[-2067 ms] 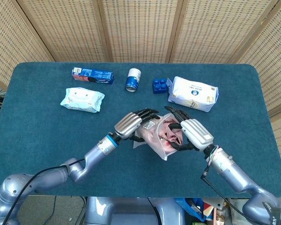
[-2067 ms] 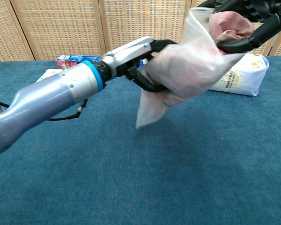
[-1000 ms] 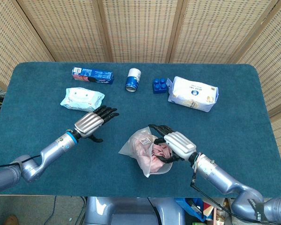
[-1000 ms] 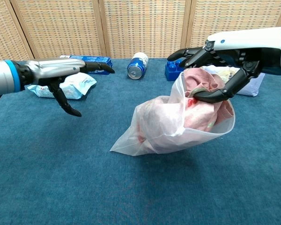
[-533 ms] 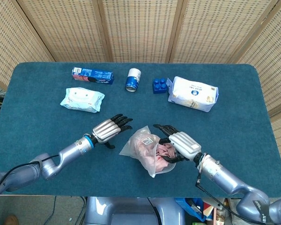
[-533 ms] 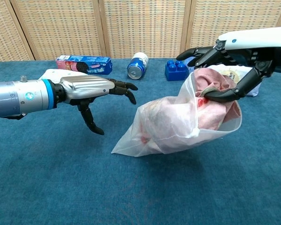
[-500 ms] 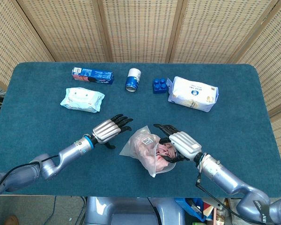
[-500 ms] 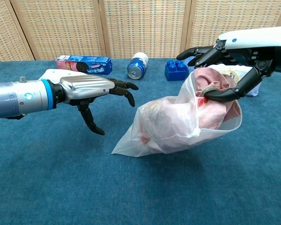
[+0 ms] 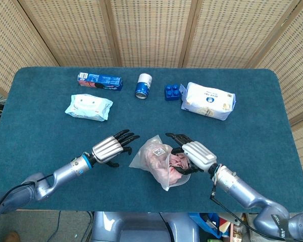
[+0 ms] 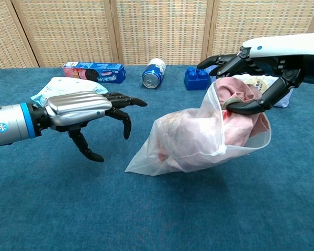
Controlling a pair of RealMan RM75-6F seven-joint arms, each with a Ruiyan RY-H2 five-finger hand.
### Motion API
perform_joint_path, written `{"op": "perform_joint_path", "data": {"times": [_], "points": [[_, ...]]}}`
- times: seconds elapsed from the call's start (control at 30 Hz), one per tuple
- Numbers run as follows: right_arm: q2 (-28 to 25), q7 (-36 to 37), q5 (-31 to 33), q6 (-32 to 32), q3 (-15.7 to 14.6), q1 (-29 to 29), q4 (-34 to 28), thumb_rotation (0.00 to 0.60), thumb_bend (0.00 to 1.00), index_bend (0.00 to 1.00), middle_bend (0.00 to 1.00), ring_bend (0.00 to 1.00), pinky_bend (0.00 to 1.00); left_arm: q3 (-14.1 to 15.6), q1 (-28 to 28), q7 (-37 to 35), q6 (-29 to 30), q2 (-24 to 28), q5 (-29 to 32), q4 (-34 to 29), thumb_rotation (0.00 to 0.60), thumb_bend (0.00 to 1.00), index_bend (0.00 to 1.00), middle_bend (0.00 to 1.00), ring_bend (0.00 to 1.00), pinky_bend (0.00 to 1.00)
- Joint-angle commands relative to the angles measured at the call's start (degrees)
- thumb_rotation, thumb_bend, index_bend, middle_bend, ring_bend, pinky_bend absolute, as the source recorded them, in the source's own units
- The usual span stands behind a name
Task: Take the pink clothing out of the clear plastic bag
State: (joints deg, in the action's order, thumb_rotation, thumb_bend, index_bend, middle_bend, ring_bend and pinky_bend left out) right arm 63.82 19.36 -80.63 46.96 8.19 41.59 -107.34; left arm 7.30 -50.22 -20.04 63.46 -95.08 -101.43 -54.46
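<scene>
The clear plastic bag (image 9: 152, 157) lies mid-table with its mouth lifted toward the right; its closed end rests on the cloth (image 10: 146, 164). The pink clothing (image 10: 235, 125) bulges out of the mouth (image 9: 180, 161). My right hand (image 9: 197, 154) grips the clothing at the bag's mouth, thumb hooked under it and fingers spread over the top (image 10: 261, 57). My left hand (image 9: 111, 146) hovers open to the left of the bag, fingers spread and pointing at it (image 10: 86, 112), not touching it.
Along the far side stand a wipes pack (image 9: 89, 107), a blue snack box (image 9: 99, 80), a can (image 9: 143, 85), a blue toy brick (image 9: 172, 92) and a white packet (image 9: 208, 101). The blue table (image 9: 40, 136) ends close behind my arms.
My left hand has pulled back leftward and toward me, away from the bag. The right hand, bag and clothing have moved lower.
</scene>
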Motion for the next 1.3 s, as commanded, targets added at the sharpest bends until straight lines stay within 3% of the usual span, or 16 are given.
{"op": "perform_joint_path", "data": {"times": [0.03, 1.07, 1.3], "points": [[0.0, -0.1, 0.2, 0.0, 0.0, 0.1, -0.1, 0.6, 0.68, 0.74, 0.0, 0.0, 0.0, 0.3, 0.5, -0.3, -0.1, -1.3, 0.0, 1.4, 0.6, 0.14, 0.41, 0.0, 0.0, 0.0], [-0.1, -0.1, 0.4, -0.1, -0.2, 0.2, -0.2, 0.6, 0.68, 0.74, 0.0, 0.0, 0.0, -2.3, 0.3, 5.0, -4.6, -9.1, 3.7, 4.4, 0.6, 0.14, 0.43, 0.0, 0.0, 0.0], [0.1, 0.2, 0.2, 0.0, -0.4, 0.2, 0.2, 0.6, 0.68, 0.74, 0.0, 0.0, 0.0, -2.3, 0.5, 4.5, -4.6, -10.2, 3.9, 5.7, 0.6, 0.25, 0.48, 0.0, 0.0, 0.0]]}}
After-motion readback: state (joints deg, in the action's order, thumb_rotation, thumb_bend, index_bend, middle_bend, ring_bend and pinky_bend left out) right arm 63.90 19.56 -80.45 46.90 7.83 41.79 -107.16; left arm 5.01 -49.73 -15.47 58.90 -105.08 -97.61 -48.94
